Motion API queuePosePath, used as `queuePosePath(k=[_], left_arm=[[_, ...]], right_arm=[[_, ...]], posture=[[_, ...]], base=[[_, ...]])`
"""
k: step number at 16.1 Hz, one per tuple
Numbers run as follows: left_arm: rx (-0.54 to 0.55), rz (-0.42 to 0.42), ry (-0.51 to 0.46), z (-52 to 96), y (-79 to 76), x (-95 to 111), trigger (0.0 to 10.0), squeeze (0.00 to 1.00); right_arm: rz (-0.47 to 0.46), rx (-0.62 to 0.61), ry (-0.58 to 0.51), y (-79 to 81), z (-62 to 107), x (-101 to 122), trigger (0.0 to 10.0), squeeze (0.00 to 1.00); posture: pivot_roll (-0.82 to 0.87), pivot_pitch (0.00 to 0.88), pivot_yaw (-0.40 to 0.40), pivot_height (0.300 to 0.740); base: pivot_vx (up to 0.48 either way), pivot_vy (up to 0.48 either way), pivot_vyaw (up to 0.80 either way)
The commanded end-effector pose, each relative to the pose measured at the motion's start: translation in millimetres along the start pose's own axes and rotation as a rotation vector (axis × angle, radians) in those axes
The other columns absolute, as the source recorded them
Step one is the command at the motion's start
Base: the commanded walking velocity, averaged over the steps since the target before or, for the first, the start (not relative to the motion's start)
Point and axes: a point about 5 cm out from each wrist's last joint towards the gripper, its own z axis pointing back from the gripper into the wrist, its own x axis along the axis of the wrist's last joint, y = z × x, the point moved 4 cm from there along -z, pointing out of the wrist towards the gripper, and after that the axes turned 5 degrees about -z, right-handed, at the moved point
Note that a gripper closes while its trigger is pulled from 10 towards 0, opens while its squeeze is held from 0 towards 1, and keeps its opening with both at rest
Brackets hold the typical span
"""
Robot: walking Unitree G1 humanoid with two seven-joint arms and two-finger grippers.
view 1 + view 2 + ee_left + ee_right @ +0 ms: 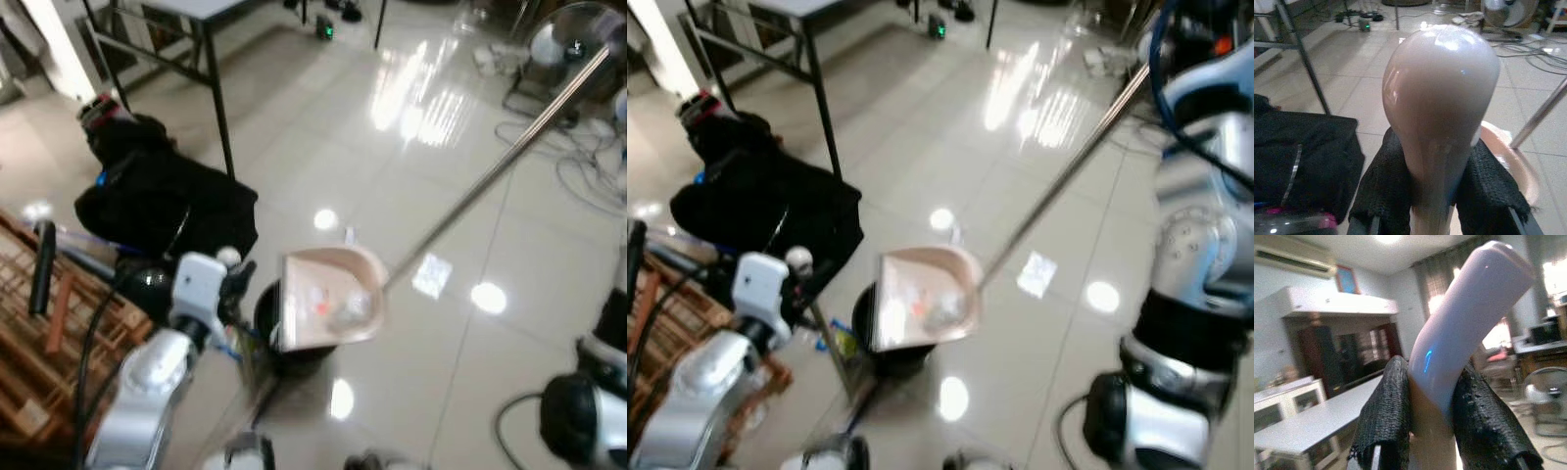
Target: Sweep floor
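A pink dustpan hangs tilted over a black bin, with small bits of litter lying in it. Its long metal pole rises to the upper right. My right gripper is shut on the pole's pale end grip. To the left of the bin, my left gripper is shut on the rounded pink top of the broom handle. The broom's stick slants down beside the bin. The broom's head is hidden.
A black bag lies left of the bin, in front of a metal-legged table. A wooden rack stands at the far left. A fan and loose cables sit at the back right. Glossy tiled floor stretches ahead.
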Motion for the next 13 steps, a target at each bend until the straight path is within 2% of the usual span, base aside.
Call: queuePosePath(k=[1, 13], left_arm=[[0.002, -0.011, -0.010, 0.0, -0.7, 2.8, 10.0, 0.00], [-0.003, -0.027, -0.002, -0.5, 1.5, 0.8, 10.0, 0.00]], right_arm=[[-0.006, -0.003, -0.065, -1.8, 0.1, 17.6, 10.0, 0.00], [-0.009, -0.021, -0.075, -5.5, 0.9, 15.2, 10.0, 0.00]], posture=[[-0.10, 0.136, -0.032, 0.740], [-0.08, 0.140, -0.020, 0.740]], base=[[0.000, 0.000, 0.00], [0.000, 0.000, 0.00]])
